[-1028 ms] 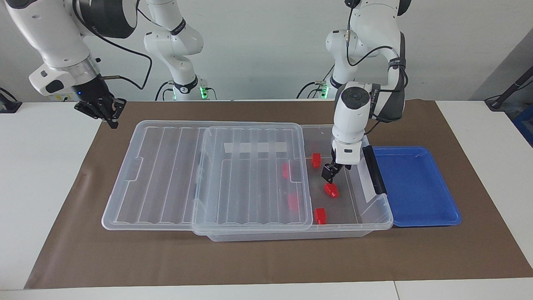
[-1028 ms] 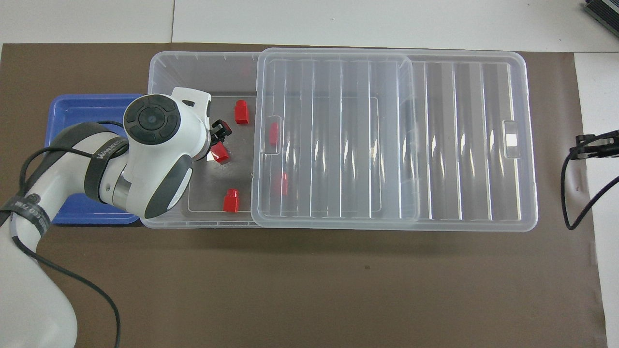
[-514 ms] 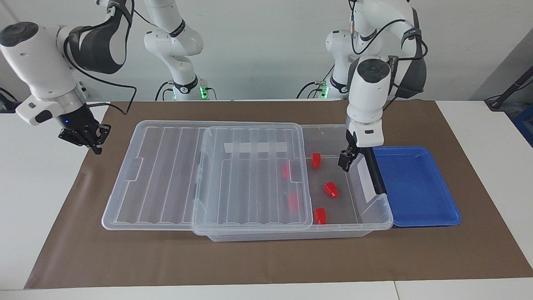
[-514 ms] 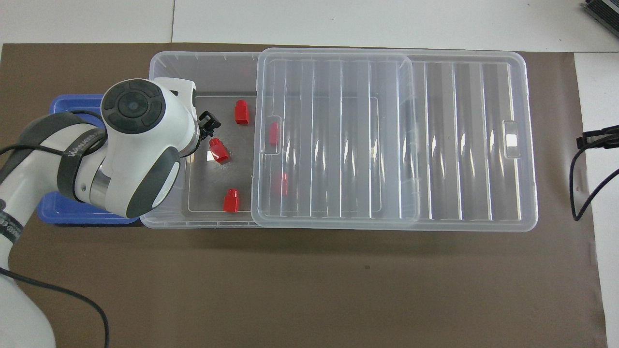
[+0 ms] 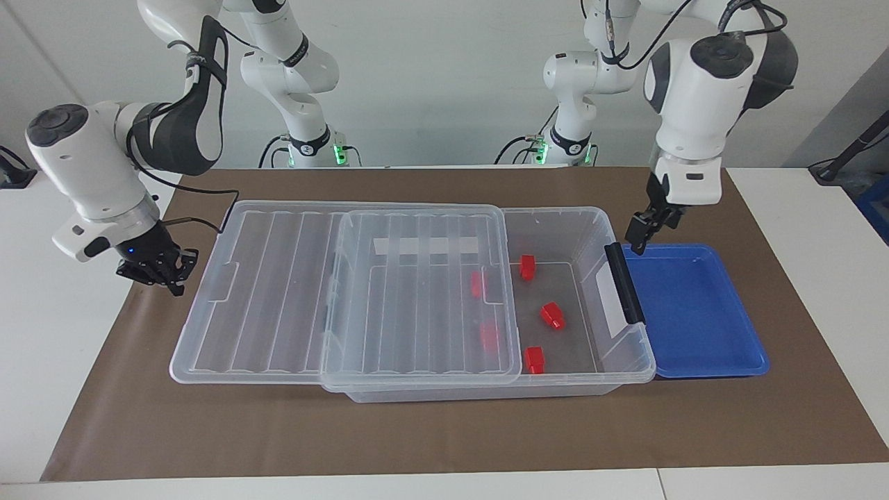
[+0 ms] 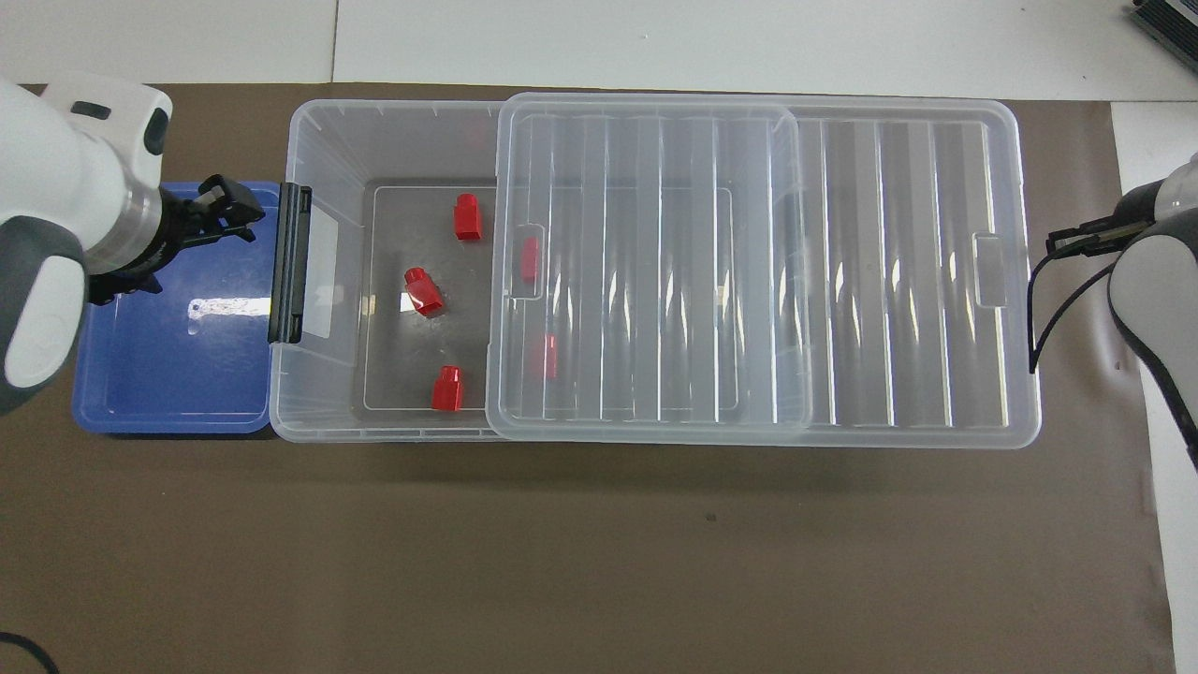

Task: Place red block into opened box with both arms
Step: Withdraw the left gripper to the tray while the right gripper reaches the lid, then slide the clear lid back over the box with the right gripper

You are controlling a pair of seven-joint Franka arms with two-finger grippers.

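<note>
The clear box (image 5: 555, 215) (image 6: 328, 126) lies along the table, its ribbed lid (image 5: 278, 292) (image 6: 889, 281) slid toward the right arm's end so the end by the black handle (image 5: 624, 283) is uncovered. Several red blocks lie on the box floor. One tilted red block (image 5: 553, 316) (image 6: 424, 290) rests in the middle of the uncovered part, and two show dimly under the lid. My left gripper (image 5: 642, 232) (image 6: 225, 211) hangs open and empty over the blue tray's corner beside the handle. My right gripper (image 5: 156, 269) (image 6: 1076, 239) is shut, low over the mat by the lid's end.
A shallow blue tray (image 5: 694, 312) (image 6: 168, 365) with nothing in it abuts the box at the left arm's end. A brown mat (image 5: 444, 430) covers the table under everything. The lid's overhanging end juts past the box toward the right arm.
The left gripper has risen out of the box and swung over the blue tray; the block under it stays on the box floor. The right gripper has come down toward the lid's end.
</note>
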